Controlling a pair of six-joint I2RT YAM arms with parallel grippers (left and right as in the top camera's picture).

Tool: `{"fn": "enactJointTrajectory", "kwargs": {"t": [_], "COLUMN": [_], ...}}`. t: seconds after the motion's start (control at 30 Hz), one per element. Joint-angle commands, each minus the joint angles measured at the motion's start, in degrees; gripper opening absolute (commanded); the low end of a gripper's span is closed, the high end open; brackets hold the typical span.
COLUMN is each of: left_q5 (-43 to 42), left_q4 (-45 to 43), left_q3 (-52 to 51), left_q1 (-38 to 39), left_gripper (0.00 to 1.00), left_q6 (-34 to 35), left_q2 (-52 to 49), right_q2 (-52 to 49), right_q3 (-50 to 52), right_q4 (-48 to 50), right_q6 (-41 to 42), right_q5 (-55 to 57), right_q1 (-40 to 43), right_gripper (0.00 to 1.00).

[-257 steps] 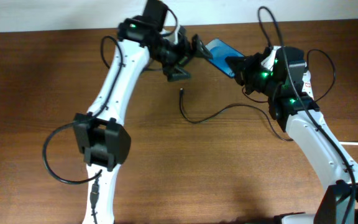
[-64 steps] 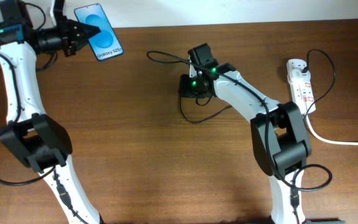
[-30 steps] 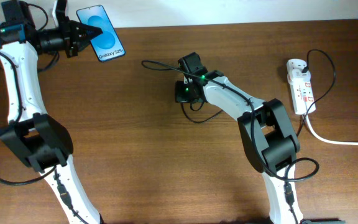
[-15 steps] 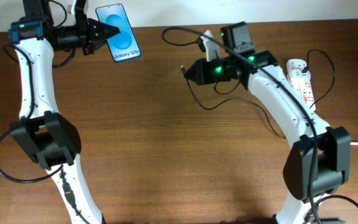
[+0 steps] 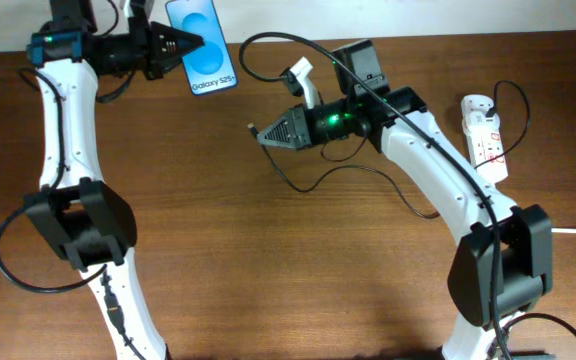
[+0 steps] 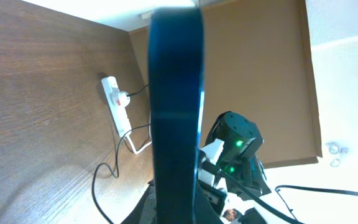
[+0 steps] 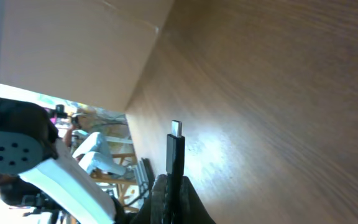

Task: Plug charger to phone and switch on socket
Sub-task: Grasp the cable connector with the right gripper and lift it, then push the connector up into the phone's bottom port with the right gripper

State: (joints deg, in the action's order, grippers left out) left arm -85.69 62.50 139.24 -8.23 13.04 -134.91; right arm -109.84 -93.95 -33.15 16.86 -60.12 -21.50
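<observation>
My left gripper [image 5: 180, 45] is shut on the phone [image 5: 204, 55] and holds it up at the back left, blue screen facing the overhead camera. In the left wrist view the phone [image 6: 176, 93] stands edge-on between the jaws. My right gripper [image 5: 271, 133] is shut on the charger's plug [image 5: 253, 128], which points left, below and to the right of the phone with a gap between them. The plug's metal tip [image 7: 176, 129] sticks out past the right gripper [image 7: 174, 183]. The black cable [image 5: 313, 186] loops over the table. The white socket [image 5: 485, 138] lies at the far right.
A thick white cord [image 5: 538, 225] runs from the socket off the right edge. The socket [image 6: 117, 104] also shows in the left wrist view, with the right arm [image 6: 235, 146] beyond the phone. The table is dark wood [image 5: 268, 270]; a pale wall borders its back edge.
The right gripper has carried the plug left and slightly toward the front, nearer the phone. The left gripper has shifted the phone toward the back.
</observation>
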Motion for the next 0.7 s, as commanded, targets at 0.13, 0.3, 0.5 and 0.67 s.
{"fn": "enactJointTrajectory", "kwargs": {"t": [0.13,0.3,0.5,0.67], "left_q5": [3.2,3.3,4.0,4.1], "left_q4": [-5.4,-15.5,-18.5,-18.5], "left_q3": [0.3,0.3,0.3,0.3], "left_q1": [0.2,1.8,2.2,2.2], "left_gripper": [0.0,0.0,0.0,0.0], "left_q6": [11.6,21.7,29.4,30.7], "left_q2": [-0.3,-0.3,-0.3,-0.3], "right_q2": [0.2,0.2,0.2,0.2], "right_q3": [-0.2,-0.2,-0.2,-0.2], "right_q4": [9.1,16.1,21.1,23.8], "right_q6": [12.4,20.4,24.1,25.5], "right_q5": [-2.4,-2.5,-4.0,-3.7], "right_q1": [-0.3,-0.2,-0.2,-0.2], "right_gripper": [0.04,0.04,0.04,0.04]}}
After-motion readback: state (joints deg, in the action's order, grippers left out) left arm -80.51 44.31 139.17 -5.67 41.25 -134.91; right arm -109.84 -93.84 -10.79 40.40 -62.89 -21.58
